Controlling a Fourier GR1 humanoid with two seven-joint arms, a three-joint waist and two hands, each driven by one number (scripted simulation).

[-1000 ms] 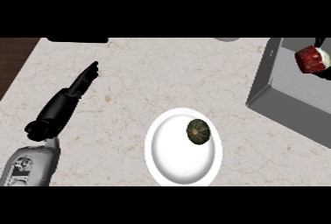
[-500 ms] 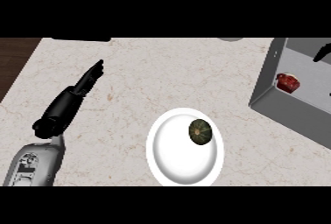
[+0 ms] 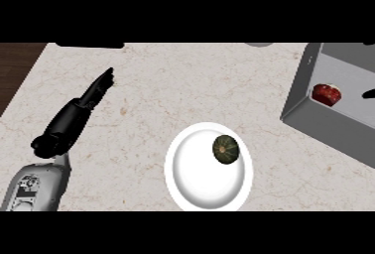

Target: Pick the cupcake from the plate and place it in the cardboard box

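A red cupcake (image 3: 326, 94) lies inside the grey open box (image 3: 307, 106) at the right, close to the box's left wall. Nothing holds it. Only a straight black fingertip of my right hand (image 3: 370, 93) shows at the right edge, a little apart from the cupcake. The white plate (image 3: 201, 183) sits at the lower middle and carries a dark green round thing (image 3: 225, 149) near its upper right rim. My left hand (image 3: 92, 94) rests on the counter at the left, fingers straight and pointing away, holding nothing.
The counter top (image 3: 183, 79) is pale marble with a dark wooden edge (image 3: 15, 64) at the far left. A dark flat object (image 3: 92, 45) and a grey round thing (image 3: 258, 44) sit at the far edge.
The cupcake left my right hand and now lies lower, inside the box. The right hand has pulled back to the right edge. The left arm has stayed put.
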